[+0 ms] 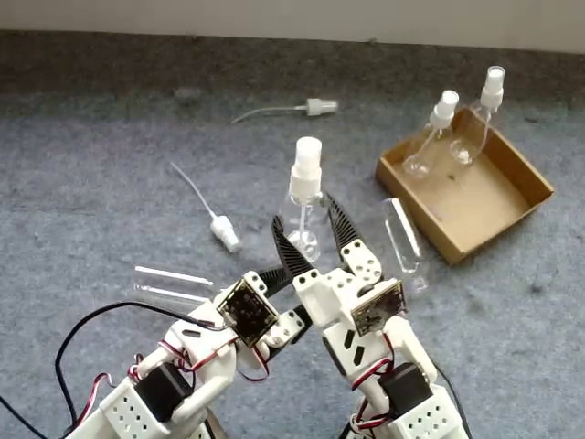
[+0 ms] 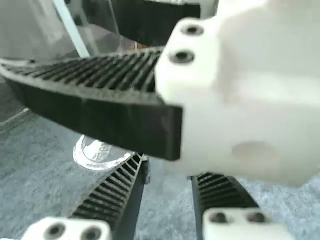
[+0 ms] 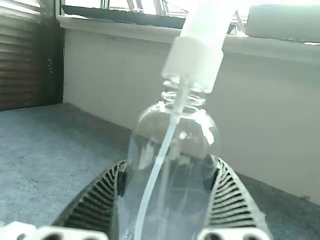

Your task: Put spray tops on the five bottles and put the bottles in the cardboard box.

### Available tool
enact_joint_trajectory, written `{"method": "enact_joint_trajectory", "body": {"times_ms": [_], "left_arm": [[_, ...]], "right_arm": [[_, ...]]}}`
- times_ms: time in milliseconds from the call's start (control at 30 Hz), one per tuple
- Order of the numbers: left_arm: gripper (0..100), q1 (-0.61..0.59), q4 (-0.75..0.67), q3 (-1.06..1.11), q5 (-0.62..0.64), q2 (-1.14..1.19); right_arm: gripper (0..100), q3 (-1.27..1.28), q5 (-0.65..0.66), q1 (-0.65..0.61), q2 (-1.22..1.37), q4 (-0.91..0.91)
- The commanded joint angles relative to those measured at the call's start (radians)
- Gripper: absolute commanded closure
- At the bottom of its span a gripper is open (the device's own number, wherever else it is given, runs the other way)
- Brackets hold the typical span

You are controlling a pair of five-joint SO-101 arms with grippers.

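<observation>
Left gripper (image 1: 274,277) (image 2: 167,212) is nearest, low at the front of the desk (image 1: 91,183). Its jaws are part open w/ nothing held; grey desk surface shows in the gap. It sits just beside and partly under the right gripper (image 1: 315,240) (image 3: 167,220), one of whose ribbed fingers (image 2: 100,100) crosses close in front in the left wrist view.

Right gripper's jaws are closed on the upright bottle (image 1: 304,229) (image 3: 172,150). One ribbed finger is on each side of the lower body, touching as far as can be seen. The bottle is clear and is held up off the desk; its base (image 2: 97,152) shows btwn the two fingers. The fitted spray top (image 1: 306,165) (image 3: 197,45) is white and on the neck. It looks a bit tilted in the right wrist view, w/ the tube running down inside.

To the side of the left gripper lies a flat clear bottle (image 1: 174,283), hard to make out. Just beyond it is the near loose spray top (image 1: 226,233), tube pointing away. On the other side a side-lying bottle (image 1: 402,240) rests just beside the cardboard box (image 1: 484,197).

In the open box, the first boxed bottle (image 1: 422,155) and second boxed bottle (image 1: 468,142) lean w/ their white tops over the far rim.

Farthest back is the far loose spray top (image 1: 320,107), on its side.
</observation>
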Motion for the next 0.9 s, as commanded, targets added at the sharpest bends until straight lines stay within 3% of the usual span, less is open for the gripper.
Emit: {"method": "enact_joint_trajectory", "body": {"times_ms": [0,167,267,867], "left_arm": [[91,0.015,-0.061,-0.005,0.003,-0.016],[91,0.013,-0.074,-0.008,0.003,-0.016],[91,0.004,-0.161,0.013,0.003,-0.016],[91,-0.249,-0.298,0.018,0.009,-0.016]], "right_arm": [[92.8,0.07,0.023,-0.008,-0.015,0.005],[92.8,0.073,0.023,-0.01,-0.015,0.005],[92.8,0.073,0.023,-0.01,-0.015,0.005],[92.8,0.079,0.021,-0.01,-0.015,0.007]]}}
